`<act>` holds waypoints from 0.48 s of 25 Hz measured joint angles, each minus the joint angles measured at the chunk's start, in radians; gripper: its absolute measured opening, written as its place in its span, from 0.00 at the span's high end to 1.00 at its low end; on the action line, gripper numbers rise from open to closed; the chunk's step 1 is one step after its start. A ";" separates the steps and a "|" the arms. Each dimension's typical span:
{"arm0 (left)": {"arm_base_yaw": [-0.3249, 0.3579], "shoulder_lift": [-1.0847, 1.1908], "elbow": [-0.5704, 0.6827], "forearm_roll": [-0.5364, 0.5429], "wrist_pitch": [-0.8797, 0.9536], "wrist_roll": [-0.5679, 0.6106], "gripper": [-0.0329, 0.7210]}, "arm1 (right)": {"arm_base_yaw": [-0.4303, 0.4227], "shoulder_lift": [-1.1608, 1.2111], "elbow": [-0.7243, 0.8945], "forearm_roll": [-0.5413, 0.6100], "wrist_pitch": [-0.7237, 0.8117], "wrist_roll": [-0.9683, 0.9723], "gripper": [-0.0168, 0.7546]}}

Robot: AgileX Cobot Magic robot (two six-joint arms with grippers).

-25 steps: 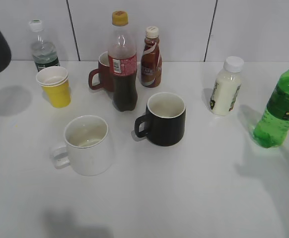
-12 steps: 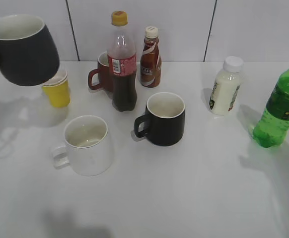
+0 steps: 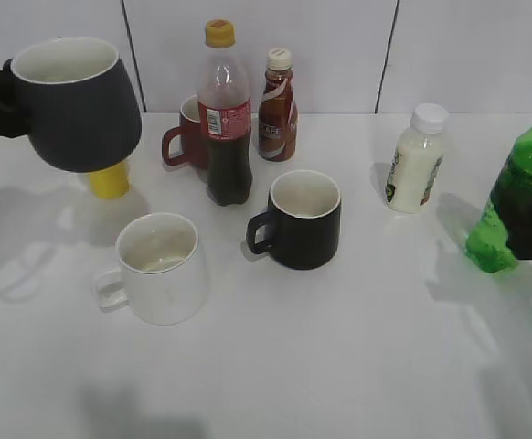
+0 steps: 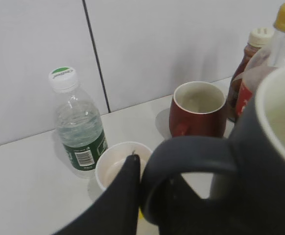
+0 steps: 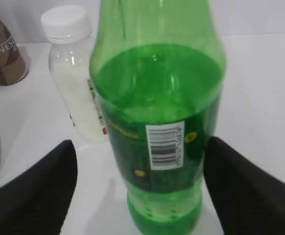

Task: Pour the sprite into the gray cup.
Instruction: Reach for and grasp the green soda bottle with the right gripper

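The left hand [image 4: 132, 196] held the gray cup [image 3: 76, 102] by its handle, raised off the desk [image 3: 339, 347] at the far left, above the yellow cup [image 3: 109, 180] and tipped a little, mouth up. The right hand [image 5: 142, 196] stood wide open, its two dark fingers [image 5: 32, 188] flanking the lower part of the sprite [image 5: 157, 112] without visibly touching it; the bottle stood at the right edge of the desk, just right of the white milk bottle [image 3: 415, 157], well apart from the cup
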 joint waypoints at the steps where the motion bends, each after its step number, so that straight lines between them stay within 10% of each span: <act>1: -0.001 0.000 0.000 0.000 -0.001 0.000 0.87 | 0.000 0.048 -0.004 0.002 -0.052 0.000 0.19; 8: -0.002 0.000 0.000 -0.001 -0.001 0.000 0.87 | 0.000 0.326 -0.118 0.044 -0.223 0.001 0.20; 12: -0.002 0.000 0.000 -0.001 -0.001 0.000 0.87 | 0.000 0.389 -0.169 0.041 -0.236 0.002 0.36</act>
